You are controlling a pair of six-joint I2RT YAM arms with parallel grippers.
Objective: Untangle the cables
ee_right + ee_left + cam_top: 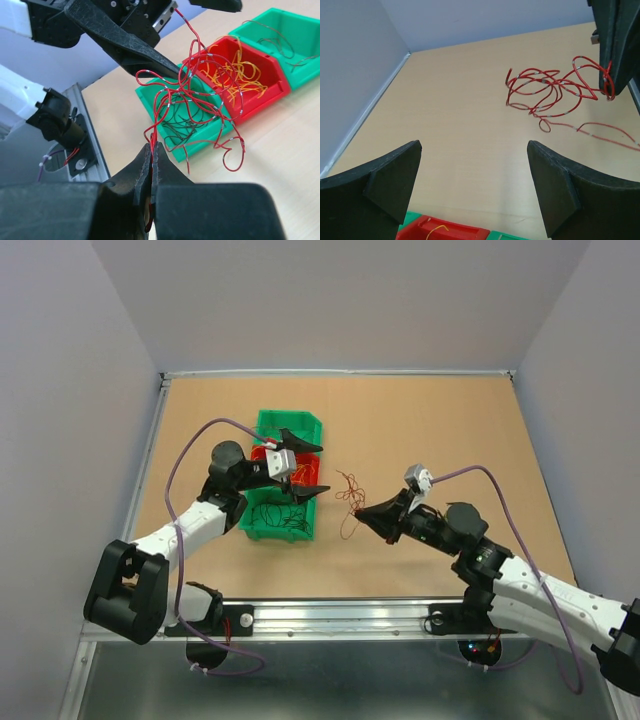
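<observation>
My right gripper (361,510) is pinched shut on one strand of the red cables (347,494). They fan out from my tips in a loose knot of loops over the bare part of the table (450,420), just to the right of the row of bins and between my two arms. From my right wrist, the clamped strand rises straight out of the closed fingers and splits into many curls that cross one another in front of the bins. I cannot tell which loops rest on the wood and which hang free. My left gripper (325,468) stands spread wide with nothing between its fingers. It hovers above the bins with its tips pointing toward the red knot but apart from it. Its wrist camera looks over bare tabletop at the bundle and at my other gripper's dark tip, which holds the far side of it. Below the left gripper, the red bin (272,89) sits in the middle of the row and holds the orange-yellow cables (240,70) in a heap. The near green bin (255,530), on the side closest to my bases, holds dark cables (283,515) curled on its floor. The far green bin (292,422), behind the red one, has a few more thin dark strands in it. The three bins stand close against one another.
</observation>
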